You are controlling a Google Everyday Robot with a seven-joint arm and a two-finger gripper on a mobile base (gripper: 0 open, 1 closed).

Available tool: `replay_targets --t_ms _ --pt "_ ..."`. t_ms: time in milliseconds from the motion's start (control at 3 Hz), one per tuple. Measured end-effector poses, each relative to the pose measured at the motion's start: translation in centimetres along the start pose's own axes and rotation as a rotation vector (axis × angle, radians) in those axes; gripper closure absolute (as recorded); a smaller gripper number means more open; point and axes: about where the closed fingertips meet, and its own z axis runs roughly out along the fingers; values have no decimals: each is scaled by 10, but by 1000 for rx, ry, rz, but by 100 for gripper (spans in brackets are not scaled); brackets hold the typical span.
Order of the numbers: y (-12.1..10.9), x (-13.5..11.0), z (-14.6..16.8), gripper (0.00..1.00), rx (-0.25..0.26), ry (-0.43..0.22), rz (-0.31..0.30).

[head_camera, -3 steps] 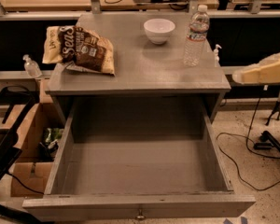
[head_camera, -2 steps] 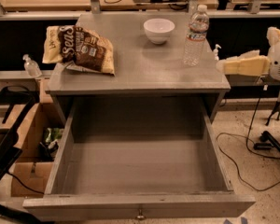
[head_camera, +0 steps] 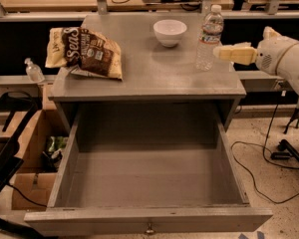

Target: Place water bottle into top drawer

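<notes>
One water bottle (head_camera: 210,36), end effector (head_camera: 221,53) beside it

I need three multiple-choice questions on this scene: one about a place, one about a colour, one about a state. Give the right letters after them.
1. Where does the water bottle stand?
A) in the drawer
B) on the cabinet top, right of the bowl
C) on the floor

2. What colour is the bowl?
A) white
B) red
C) black

3. The top drawer is:
A) shut
B) pulled open, with nothing seen inside
C) open, with the bottle inside

Answers:
1 B: it stands upright there, with the claw beside it on the right.
2 A: the bowl is plainly white.
3 B: the bare drawer floor shows.
</notes>
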Motion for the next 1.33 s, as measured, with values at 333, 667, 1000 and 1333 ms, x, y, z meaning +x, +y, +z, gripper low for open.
replay_targets --t_ms 333,667,1000,1333 --pt "-14 9 30 0 0 12 12" --pt "-11 14 64 0 -37 4 47" --pt "-2 9 92 0 -82 -14 68" --pt "10 -5 109 14 -124 -29 70"
